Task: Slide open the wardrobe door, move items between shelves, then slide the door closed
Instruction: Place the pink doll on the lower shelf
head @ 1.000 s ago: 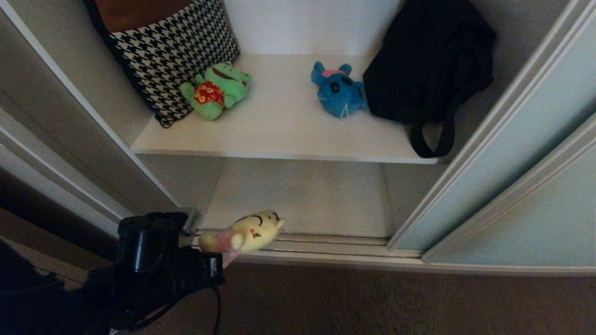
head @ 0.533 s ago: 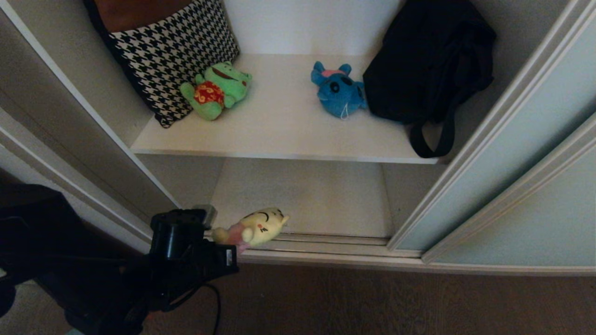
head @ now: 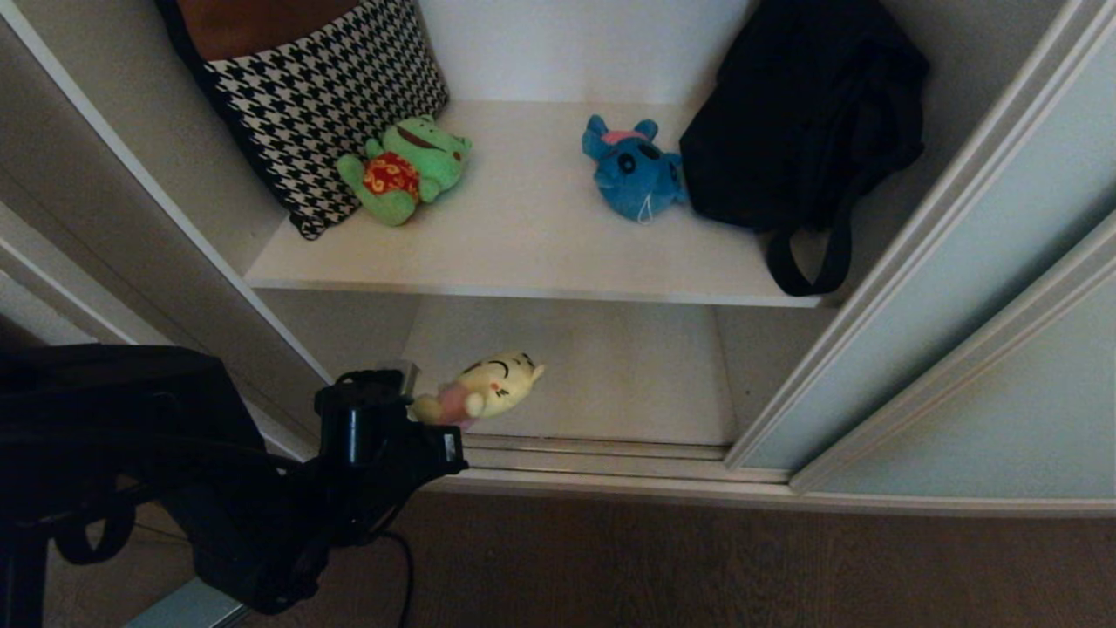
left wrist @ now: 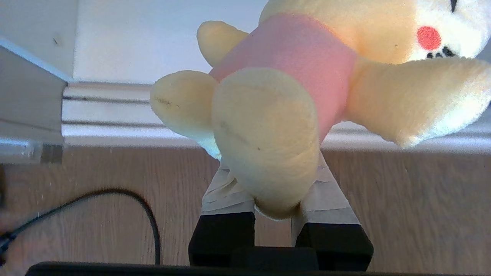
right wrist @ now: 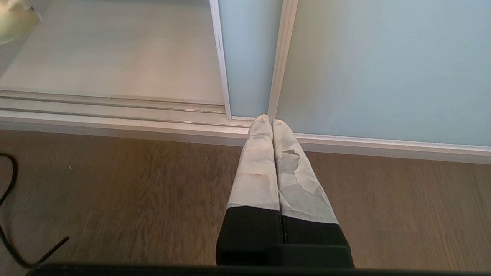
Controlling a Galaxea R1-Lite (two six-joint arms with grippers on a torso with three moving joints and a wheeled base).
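Observation:
The sliding wardrobe door point(head: 950, 288) of frosted blue-green glass stands pushed to the right, so both shelves are exposed. My left gripper point(head: 425, 408) is shut on a leg of the pale yellow plush point(head: 490, 386) with a pink middle. It holds the toy in the air over the front of the lower shelf point(head: 602, 366). Up close, the taped fingers point(left wrist: 226, 191) pinch the plush's foot point(left wrist: 268, 145). A blue plush point(head: 635, 170) lies on the upper shelf point(head: 523, 253). My right gripper point(right wrist: 267, 119) is shut and empty, low over the floor by the door point(right wrist: 383, 69).
On the upper shelf, a green frog plush point(head: 405, 170) leans on a houndstooth cushion point(head: 323, 96) at the left, and a black bag point(head: 802, 113) fills the right. The door track point(head: 610, 458) runs along the wardrobe's foot. A black cable point(left wrist: 115, 191) lies on the wooden floor.
My left arm has moved forward and to the right with the yellow plush, carrying it from over the track to over the lower shelf's front. The right arm has kept still.

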